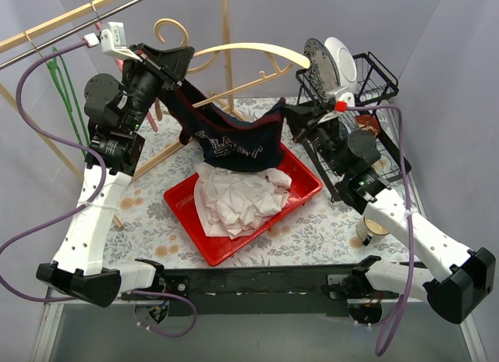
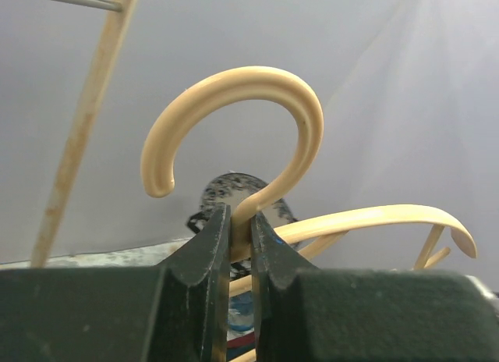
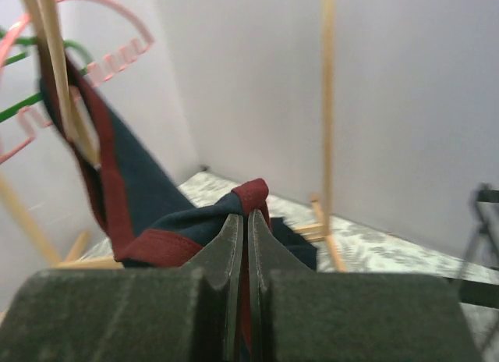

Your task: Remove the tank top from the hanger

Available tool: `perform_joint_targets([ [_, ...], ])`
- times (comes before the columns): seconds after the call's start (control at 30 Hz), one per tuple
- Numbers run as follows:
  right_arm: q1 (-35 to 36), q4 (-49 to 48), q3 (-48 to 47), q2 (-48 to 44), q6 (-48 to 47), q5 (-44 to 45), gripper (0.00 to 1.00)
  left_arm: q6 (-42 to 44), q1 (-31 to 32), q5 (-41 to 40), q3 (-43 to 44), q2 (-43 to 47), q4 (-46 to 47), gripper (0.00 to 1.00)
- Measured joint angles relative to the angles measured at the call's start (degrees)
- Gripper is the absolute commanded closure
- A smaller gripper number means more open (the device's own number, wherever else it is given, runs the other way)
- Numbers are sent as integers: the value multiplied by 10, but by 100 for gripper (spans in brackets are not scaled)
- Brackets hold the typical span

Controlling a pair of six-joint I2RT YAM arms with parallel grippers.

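Observation:
The cream wooden hanger point(image 1: 242, 51) is held up above the table. My left gripper point(image 1: 178, 65) is shut on the hanger's neck just below the hook point(image 2: 242, 120). The navy tank top point(image 1: 234, 140) with dark red trim hangs from the hanger's left arm and sags over the red tray. My right gripper point(image 1: 292, 116) is shut on the tank top's red-trimmed strap point(image 3: 253, 196), which pokes up between the jaws. The hanger's right arm point(image 2: 390, 220) is bare.
A red tray point(image 1: 300, 194) with crumpled white cloth point(image 1: 238, 198) lies under the tank top. A black wire dish rack point(image 1: 374, 89) with plates stands at the right. A wooden clothes rack point(image 1: 226, 34) with pink and green hangers stands behind. A mug point(image 1: 374, 228) sits near my right arm.

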State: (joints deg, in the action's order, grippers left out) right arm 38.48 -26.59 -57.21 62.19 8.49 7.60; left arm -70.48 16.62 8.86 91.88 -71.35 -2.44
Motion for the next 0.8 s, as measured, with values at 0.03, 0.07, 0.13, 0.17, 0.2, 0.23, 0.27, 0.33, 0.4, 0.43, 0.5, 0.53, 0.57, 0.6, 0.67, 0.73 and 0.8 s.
perform_joint_targets([
  [0.03, 0, -7, 0, 8, 9, -27, 99, -15, 0, 12, 0, 1, 7, 100],
  [0.07, 0, -15, 0, 18, 18, -53, 99, -32, 0, 25, 0, 2, 14, 100],
  [0.13, 0, -26, 0, 41, 37, -94, 99, -63, 0, 47, 0, 6, 26, 100],
  [0.17, 1, -28, 0, 52, 44, -109, 99, -78, 0, 57, 0, 8, 34, 100],
  [0.2, 1, -28, 0, 62, 50, -119, 99, -93, 0, 68, 0, 11, 42, 100],
  [0.23, 0, -27, 0, 69, 55, -128, 99, -108, 0, 77, 0, 14, 50, 100],
  [0.27, 0, -27, 0, 75, 61, -136, 99, -124, 0, 88, 0, 18, 60, 100],
  [0.33, 0, -27, 2, 75, 66, -144, 99, -146, 0, 101, 0, 26, 74, 100],
  [0.4, 1, -26, 5, 71, 66, -151, 99, -167, 0, 114, 0, 36, 88, 100],
  [0.43, 1, -24, 5, 68, 63, -153, 99, -174, 0, 119, 1, 41, 92, 100],
  [0.5, 1, -15, 3, 60, 58, -160, 99, -185, 0, 129, 4, 50, 98, 100],
  [0.53, 1, -8, 0, 58, 55, -165, 99, -188, 0, 132, 8, 54, 100, 100],
  [0.57, 1, 11, -15, 57, 48, -174, 99, -189, 0, 135, 11, 59, 100, 100],
  [0.6, 1, 25, -28, 58, 45, -180, 99, -189, 0, 137, 13, 64, 99, 100],
  [0.67, 1, 54, -66, 58, 38, -194, 99, -189, 0, 140, 15, 78, 92, 100],
  [0.73, 1, 73, -109, 59, 33, -209, 99, -188, 0, 142, 17, 94, 85, 100],
  [0.8, 1, 83, -165, 66, 31, -224, 99, -187, 0, 142, 21, 110, 78, 100],
])
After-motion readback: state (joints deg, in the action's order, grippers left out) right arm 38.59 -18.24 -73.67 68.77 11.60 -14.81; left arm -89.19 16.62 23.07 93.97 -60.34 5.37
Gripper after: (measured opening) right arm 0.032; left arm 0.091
